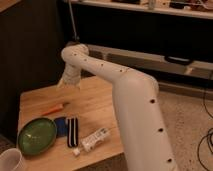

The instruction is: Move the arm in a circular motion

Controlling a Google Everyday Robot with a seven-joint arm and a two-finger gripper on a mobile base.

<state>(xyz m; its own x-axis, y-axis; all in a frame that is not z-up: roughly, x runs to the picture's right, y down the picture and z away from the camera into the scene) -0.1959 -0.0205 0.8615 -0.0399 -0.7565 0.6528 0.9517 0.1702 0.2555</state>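
Camera view. The arm (pixel 136 97) is seen entering from the lower right edge. It rises as a thick white segment over the right end of the table (pixel 102 107). It is then carried up and to the left along a narrower segment marked with dark screw dots. A rounded elbow (pixel 75 52) is formed at the upper left, above the far edge of the table. From the elbow a short tapered segment is turned downward.

The gripper (pixel 69 83) is located at the end of that segment, over the far left part of the table. Contact with the wood cannot be determined. The gripper is partly open.

An orange item (pixel 55 107) is noted on the table, nearer the camera than the gripper and apart from it. A green bowl (pixel 37 135) is placed at the front left corner. A blue item (pixel 61 126) is found just beside the bowl, with a black-and-white striped packet (pixel 72 131) against its right side. A white tube (pixel 94 139) is laid at a tilt just right of the packet. A white cup (pixel 10 161) is cut off by the lower left corner.

A speckled floor (pixel 190 115) and dark cables (pixel 206 145) are recorded at the right.
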